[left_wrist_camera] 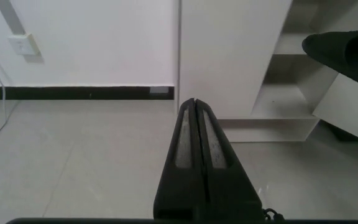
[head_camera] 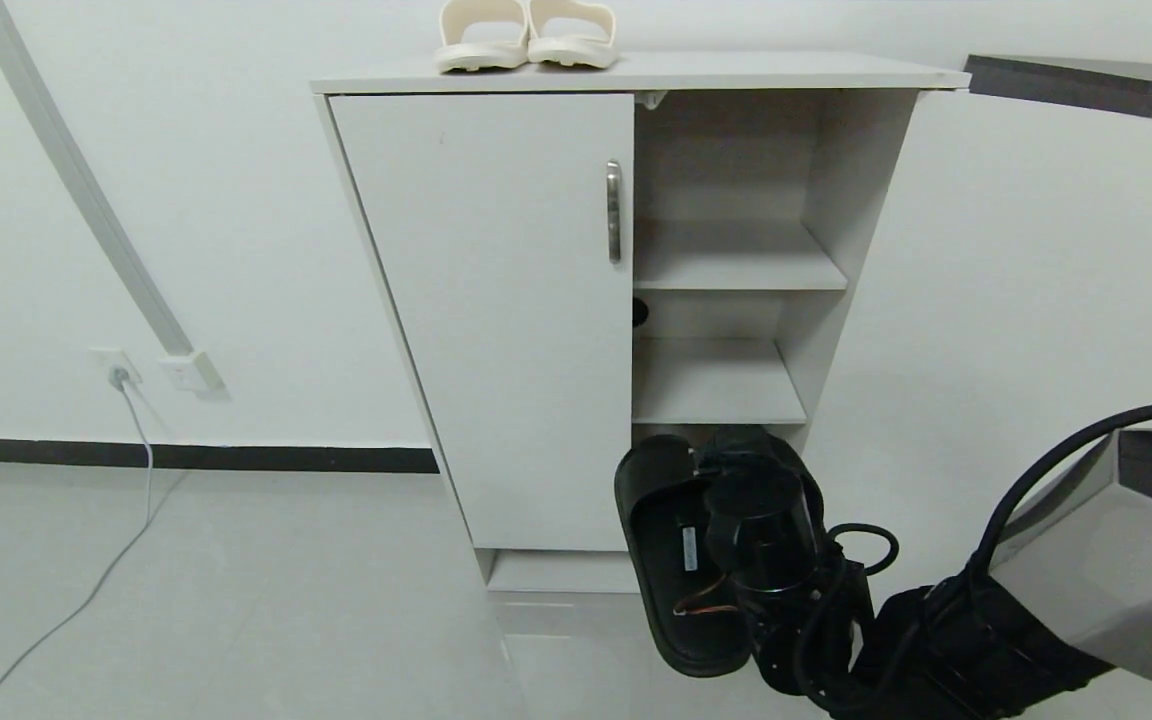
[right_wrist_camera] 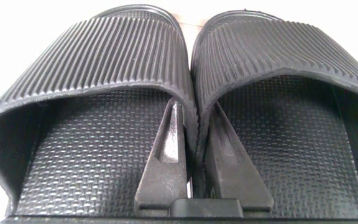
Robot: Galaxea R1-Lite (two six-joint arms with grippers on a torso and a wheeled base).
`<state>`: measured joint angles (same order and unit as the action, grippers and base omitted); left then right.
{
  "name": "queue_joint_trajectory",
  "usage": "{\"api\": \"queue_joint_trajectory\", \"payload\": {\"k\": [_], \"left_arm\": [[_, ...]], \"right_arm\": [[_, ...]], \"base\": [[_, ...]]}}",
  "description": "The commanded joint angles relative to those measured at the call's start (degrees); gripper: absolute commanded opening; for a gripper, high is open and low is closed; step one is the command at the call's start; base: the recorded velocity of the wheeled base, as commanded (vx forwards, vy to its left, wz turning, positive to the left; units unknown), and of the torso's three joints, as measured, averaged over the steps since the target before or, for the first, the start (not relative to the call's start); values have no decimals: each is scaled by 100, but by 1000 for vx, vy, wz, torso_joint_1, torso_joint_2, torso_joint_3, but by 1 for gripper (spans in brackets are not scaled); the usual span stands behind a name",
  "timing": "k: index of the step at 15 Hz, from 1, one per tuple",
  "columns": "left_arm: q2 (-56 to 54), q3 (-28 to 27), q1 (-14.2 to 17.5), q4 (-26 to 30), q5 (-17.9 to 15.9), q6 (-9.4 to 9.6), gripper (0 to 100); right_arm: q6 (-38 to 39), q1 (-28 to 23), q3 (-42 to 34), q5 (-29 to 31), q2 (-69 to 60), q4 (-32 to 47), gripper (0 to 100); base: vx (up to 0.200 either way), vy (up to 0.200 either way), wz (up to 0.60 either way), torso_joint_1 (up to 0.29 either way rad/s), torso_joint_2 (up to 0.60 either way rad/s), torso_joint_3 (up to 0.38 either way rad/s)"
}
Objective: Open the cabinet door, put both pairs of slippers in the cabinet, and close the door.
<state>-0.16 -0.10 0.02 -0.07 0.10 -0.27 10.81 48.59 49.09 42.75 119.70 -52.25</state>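
At lower centre the right gripper (right_wrist_camera: 197,107) has its jaws pinched on the touching inner edges of the black slippers (head_camera: 681,560), so one grip holds both before the open cabinet (head_camera: 481,300); the white slippers (head_camera: 526,40) sit on top; the left gripper (left_wrist_camera: 194,106) has its jaws closed, empty

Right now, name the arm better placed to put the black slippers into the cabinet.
Right. The right gripper is shut on the black slippers, held just before the cabinet's open side, below the lower shelf. The left gripper is shut on nothing, out over the floor facing the closed door.
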Motion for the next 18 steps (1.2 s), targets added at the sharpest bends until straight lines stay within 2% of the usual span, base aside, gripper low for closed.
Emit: {"api": "queue_joint_trajectory", "payload": {"k": [1, 8, 18], "left_arm": [[16, 1, 6, -1, -1, -8, 0], [16, 1, 6, -1, -1, 0, 0], [16, 1, -2, 7, -19, 0, 0]], "right_arm": [[9, -34, -5, 5, 18, -5, 0], [26, -403, 145, -4, 300, -84, 0], [17, -421, 171, -4, 458, -251, 0]], "base": [[0, -200, 0, 2, 2, 7], [0, 0, 0, 0, 0, 0], [0, 0, 0, 0, 0, 0]]}}
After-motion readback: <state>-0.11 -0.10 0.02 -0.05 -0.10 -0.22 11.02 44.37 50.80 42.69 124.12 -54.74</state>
